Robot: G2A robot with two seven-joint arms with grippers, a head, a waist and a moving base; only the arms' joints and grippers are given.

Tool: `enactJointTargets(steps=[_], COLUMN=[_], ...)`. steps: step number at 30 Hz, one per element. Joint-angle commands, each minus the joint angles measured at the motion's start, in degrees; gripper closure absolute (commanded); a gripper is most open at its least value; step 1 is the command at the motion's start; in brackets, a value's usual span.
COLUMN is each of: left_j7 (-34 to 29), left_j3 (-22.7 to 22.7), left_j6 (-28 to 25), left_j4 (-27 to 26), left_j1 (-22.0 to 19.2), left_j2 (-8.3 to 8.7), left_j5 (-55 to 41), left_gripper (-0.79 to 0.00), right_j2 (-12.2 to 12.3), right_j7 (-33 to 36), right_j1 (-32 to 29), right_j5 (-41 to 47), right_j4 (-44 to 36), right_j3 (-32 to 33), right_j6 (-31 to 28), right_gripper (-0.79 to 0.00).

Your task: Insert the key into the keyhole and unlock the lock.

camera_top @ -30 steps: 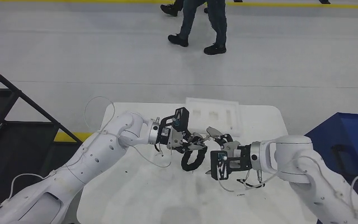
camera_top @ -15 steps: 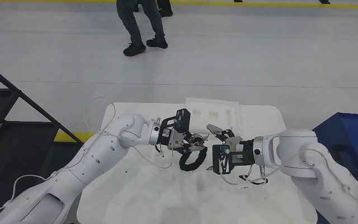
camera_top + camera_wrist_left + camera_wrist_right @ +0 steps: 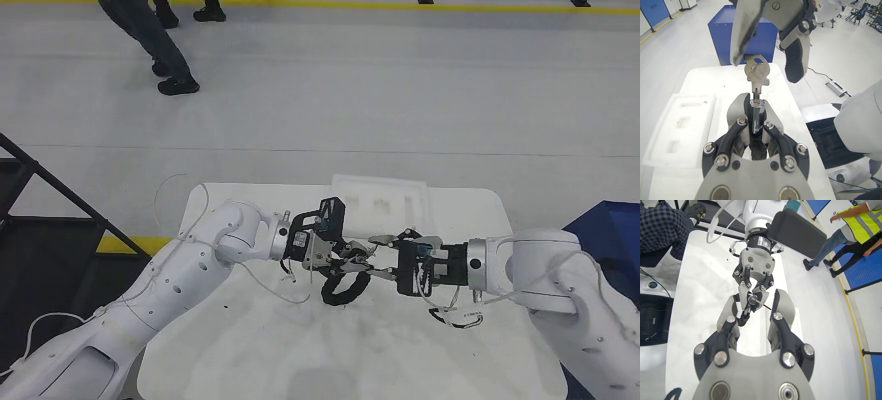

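Your left gripper [image 3: 755, 103] is clamped on the lock [image 3: 756, 121], pinching the black barrel just behind its silver face. The key [image 3: 758, 75] sits with its blade in the keyhole [image 3: 757, 103]. Its long axis continues the line of the barrel, so the bow points away from the left gripper and toward the right one, along the line between your two wrists. The bow's flat face is turned to the left wrist camera, and a ring [image 3: 750, 73] hangs through it.

Just past the bow, your right gripper [image 3: 764, 68] stands about half open and grips nothing. Its fingers [image 3: 796, 58] lie one to each side of the bow; whether a pad touches the bow, you cannot tell.

The lock's black cable [image 3: 340, 288] loops below the left gripper, over the table [image 3: 696, 79]. Farther off on the table lies a white foam tray [image 3: 662, 132].

A second ago the right gripper sat nearer the robot, off to one side of the lock. It has since shifted away to face the left gripper head-on, in line with the key. The left gripper has kept its place.
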Motion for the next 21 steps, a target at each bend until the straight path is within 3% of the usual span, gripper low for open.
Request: enactJointTargets(steps=[1,4,13,21], left_j7=[0.0,0.0,-0.2,-0.3], left_j3=[-0.2,-0.3,-0.9,-1.5], left_j6=[-0.1,-0.1,-0.1,-0.1], left_j4=[-0.2,-0.6,-0.7,-0.7], left_j1=[0.1,0.3,0.7,1.1], left_j2=[-0.05,-0.13,-0.17,-0.29], left_j5=[0.1,0.1,0.2,0.6], left_gripper=[0.000,0.000,0.000,0.000], right_j2=[0.0,-0.1,-0.1,0.3], right_j7=[-0.3,-1.1,-1.3,7.3], right_j1=[0.1,0.2,-1.2,-2.9], right_j5=[0.2,0.5,5.3,15.6], right_j4=[0.2,0.5,1.1,-0.4], right_j3=[-0.1,-0.3,-0.3,-0.6], right_j6=[0.1,0.6,4.2,12.0], right_gripper=[-0.145,0.000,0.000,0.000])
